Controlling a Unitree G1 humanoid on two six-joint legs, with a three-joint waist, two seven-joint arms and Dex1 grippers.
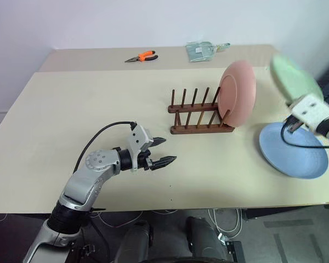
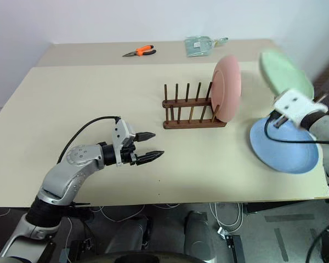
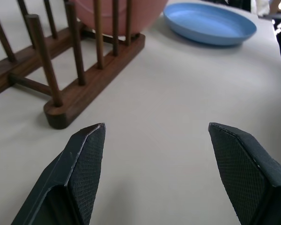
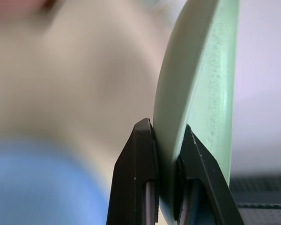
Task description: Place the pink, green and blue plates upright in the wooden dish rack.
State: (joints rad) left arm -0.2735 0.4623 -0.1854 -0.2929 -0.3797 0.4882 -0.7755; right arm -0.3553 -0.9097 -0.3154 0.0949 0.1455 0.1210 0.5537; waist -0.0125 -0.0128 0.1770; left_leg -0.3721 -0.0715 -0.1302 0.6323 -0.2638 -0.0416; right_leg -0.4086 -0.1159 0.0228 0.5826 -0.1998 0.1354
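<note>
Dark brown wooden dish rack at mid-worktop holds the round pink plate upright at its right end, while right gripper jaws clamp the pale green plate above the flat blue plate; left gripper jaws gape empty.

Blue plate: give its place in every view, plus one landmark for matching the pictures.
Left eye view: blue plate flat on the table, lower right, below the right arm.
Right eye view: lower right, right of the wooden dish rack.
Left wrist view: top, right of centre.
Right wrist view: a blue blur at lower left.
Shared landmark: the pink plate standing in the rack.
</note>
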